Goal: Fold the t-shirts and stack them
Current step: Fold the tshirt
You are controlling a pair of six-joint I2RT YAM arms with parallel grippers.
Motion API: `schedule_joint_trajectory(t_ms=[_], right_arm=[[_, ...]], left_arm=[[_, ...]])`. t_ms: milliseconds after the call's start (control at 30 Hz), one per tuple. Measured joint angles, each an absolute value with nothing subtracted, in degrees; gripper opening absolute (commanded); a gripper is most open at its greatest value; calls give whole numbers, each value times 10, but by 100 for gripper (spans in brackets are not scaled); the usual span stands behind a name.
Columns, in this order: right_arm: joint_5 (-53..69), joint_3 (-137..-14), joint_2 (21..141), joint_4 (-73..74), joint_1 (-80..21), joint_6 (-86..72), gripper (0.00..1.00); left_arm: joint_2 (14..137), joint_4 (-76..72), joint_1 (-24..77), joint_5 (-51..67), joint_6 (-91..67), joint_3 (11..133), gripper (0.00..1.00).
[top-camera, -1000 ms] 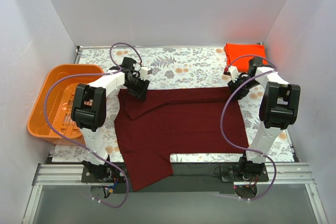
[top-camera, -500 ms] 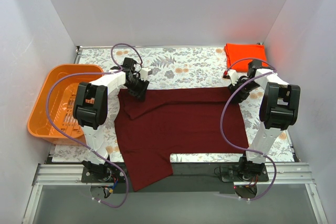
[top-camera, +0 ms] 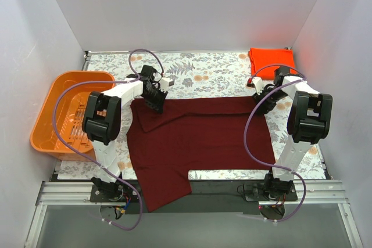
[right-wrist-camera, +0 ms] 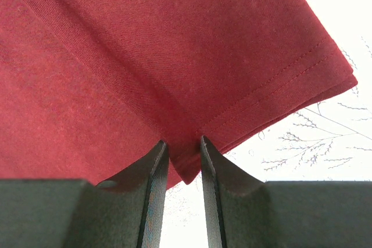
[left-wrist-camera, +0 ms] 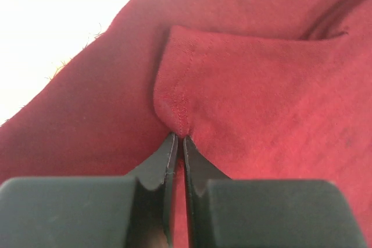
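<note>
Maroon t-shirt (top-camera: pixel 197 132) lying spread on the bench (top-camera: pixel 203 76), near part hanging over the edge. Left fingers (left-wrist-camera: pixel 173 148) and right fingers (right-wrist-camera: pixel 163 152) both pinching its far corners — likely readying a lift to fold. Left fingers closing on the hem only within the last second — right unchanged.

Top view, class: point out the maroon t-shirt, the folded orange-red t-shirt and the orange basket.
maroon t-shirt (top-camera: pixel 203 135): top view, middle of its body.
folded orange-red t-shirt (top-camera: pixel 271 59): top view, centre of the rectangle.
orange basket (top-camera: pixel 49 108): top view, its left wall.
</note>
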State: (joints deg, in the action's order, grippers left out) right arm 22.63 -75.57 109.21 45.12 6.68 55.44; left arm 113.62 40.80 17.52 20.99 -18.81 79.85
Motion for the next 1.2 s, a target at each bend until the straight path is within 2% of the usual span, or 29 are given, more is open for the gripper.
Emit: schedule_joint_trajectory(t_ms=[367,400,433,533,733,967,1200], right_arm=[[226,-756,1092,451,67,554,35],[226,-756,1092,452,67,554,36],[226,-756,1092,452,67,555,38],[226,-756,1090,455,67,555,39],[222,-756,1077,467,67,560,37],[196,-756,1072,482,67,575,36],[213,-803,1068,494,67,563,36]], left_arm=[[1021,434,249,234,-196,710,0],[1010,435,260,238,-200,700,2],[1000,437,271,241,-204,691,10],[968,439,310,248,-215,653,20],[922,479,362,252,-210,626,23],[886,501,340,250,-206,664,27],[922,446,265,218,-261,687,27]])
